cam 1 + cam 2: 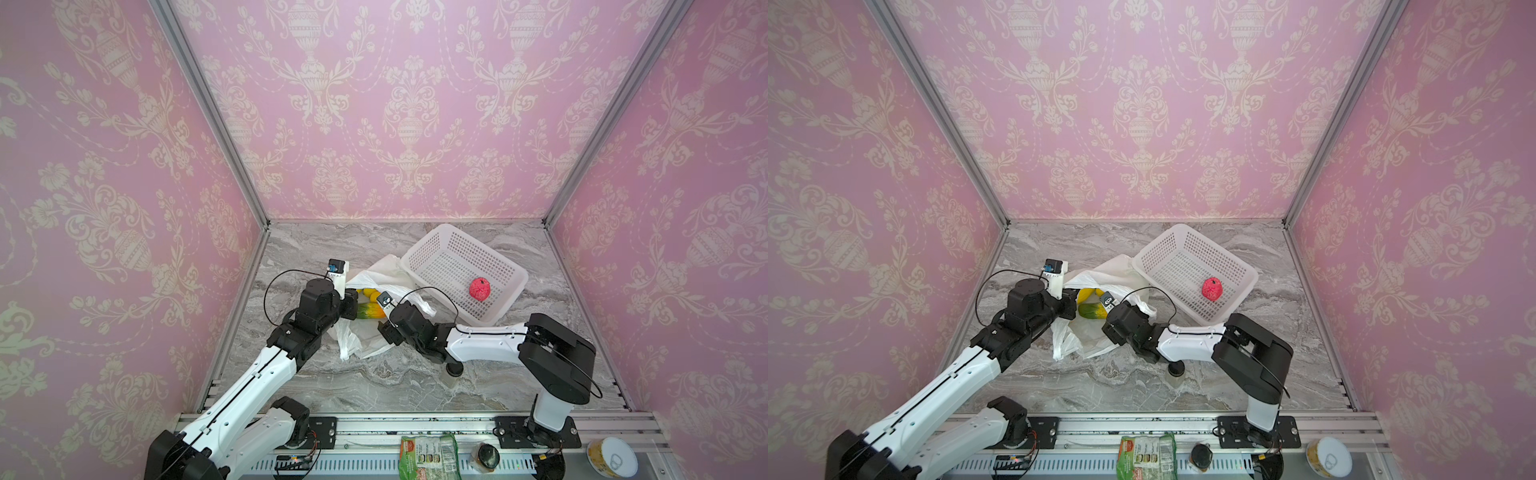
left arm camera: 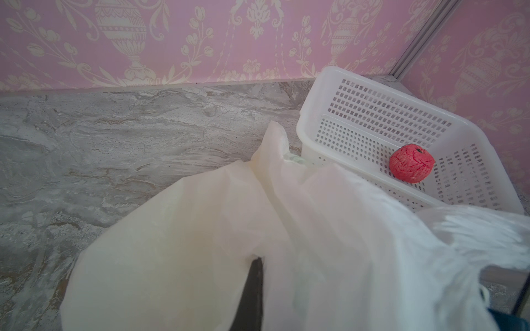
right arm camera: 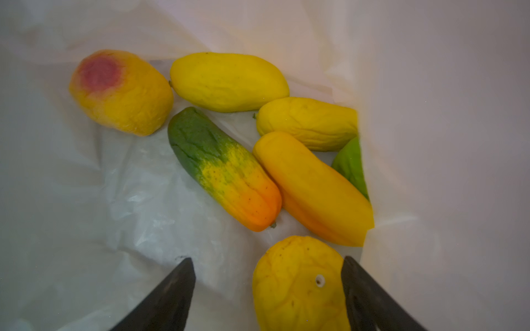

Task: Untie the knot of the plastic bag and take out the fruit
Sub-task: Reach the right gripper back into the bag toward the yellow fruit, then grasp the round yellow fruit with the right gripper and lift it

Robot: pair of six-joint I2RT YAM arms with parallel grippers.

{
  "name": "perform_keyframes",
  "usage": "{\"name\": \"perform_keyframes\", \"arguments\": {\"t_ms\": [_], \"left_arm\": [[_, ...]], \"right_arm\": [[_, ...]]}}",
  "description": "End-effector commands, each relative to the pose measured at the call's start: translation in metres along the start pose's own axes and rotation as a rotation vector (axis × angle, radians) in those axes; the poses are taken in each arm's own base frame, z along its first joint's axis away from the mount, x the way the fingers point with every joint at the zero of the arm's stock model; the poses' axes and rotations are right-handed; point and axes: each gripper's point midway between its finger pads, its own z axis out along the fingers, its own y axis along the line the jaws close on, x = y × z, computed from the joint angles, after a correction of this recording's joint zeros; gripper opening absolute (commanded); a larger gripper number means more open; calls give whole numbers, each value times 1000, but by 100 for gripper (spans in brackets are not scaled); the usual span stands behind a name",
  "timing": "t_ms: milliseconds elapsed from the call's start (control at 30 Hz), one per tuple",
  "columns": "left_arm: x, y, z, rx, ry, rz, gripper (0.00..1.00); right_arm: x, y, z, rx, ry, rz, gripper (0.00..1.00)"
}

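Seven pcs of fruit (image 3: 223,169) are counted inside the plastic bag (image 3: 129,200) in the right wrist view: several yellow, one green-to-orange, one orange w/ a red patch, one green and mostly hidden. No knot is seen and the bag's mouth is held agape, so untying is judged done. The right gripper (image 3: 268,259) is set inside the bag w/ jaws spread; a round yellow pc (image 3: 298,283) lies between them but is not clamped. The left gripper (image 1: 353,305) is pressed together, apparently on the bag's rim, which is held up; film is draped over one finger in the left wrist view. One pink-red pc (image 1: 480,289) is already set in the white basket (image 1: 424,251), just beside the bag on the worktop (image 1: 415,382). Approx. one of eight is out and seven are left, w/ the round yellow one judged next.
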Motion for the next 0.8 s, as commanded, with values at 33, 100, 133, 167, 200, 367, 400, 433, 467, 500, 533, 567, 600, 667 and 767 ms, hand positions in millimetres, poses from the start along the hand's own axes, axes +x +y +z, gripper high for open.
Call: {"name": "perform_keyframes", "arguments": {"t_ms": [33,100,133,167,200,367,400,433,467,500,533,567,600,667,767], "left_arm": [[3,0,3,-5,7,-15,1],[1,1,3,-7,6,-13,0],[1,0,2,-6,2,-13,1],[1,0,2,-5,-1,-14,1],[1,0,2,-4,-2,-13,2],[3,0,4,-3,9,-14,1],[3,0,3,-4,9,-15,1],[2,0,3,-5,5,-15,1],[2,0,3,-4,3,-14,1],[2,0,2,-4,1,-14,1],[1,0,2,-3,-2,-15,1],[1,0,2,-2,-1,-15,2],[3,0,3,-2,3,-14,2],[3,0,4,-4,8,-15,1],[2,1,3,-10,4,-13,1]], "right_arm": [[-1,-27,4,174,14,41,88],[2,-29,7,194,25,37,90],[4,-28,9,195,34,30,90],[5,-26,12,190,47,21,89],[7,-23,15,179,55,15,86],[24,-21,34,129,65,86,82],[29,-22,37,122,74,102,81],[32,-22,39,119,78,110,80],[34,-22,41,117,84,113,78],[34,-22,40,117,84,112,75],[32,-22,39,113,80,115,72],[29,-22,36,104,69,122,69],[25,-21,33,91,54,133,65],[17,-20,24,58,29,158,57],[2,-16,7,-4,-18,185,48]]}}
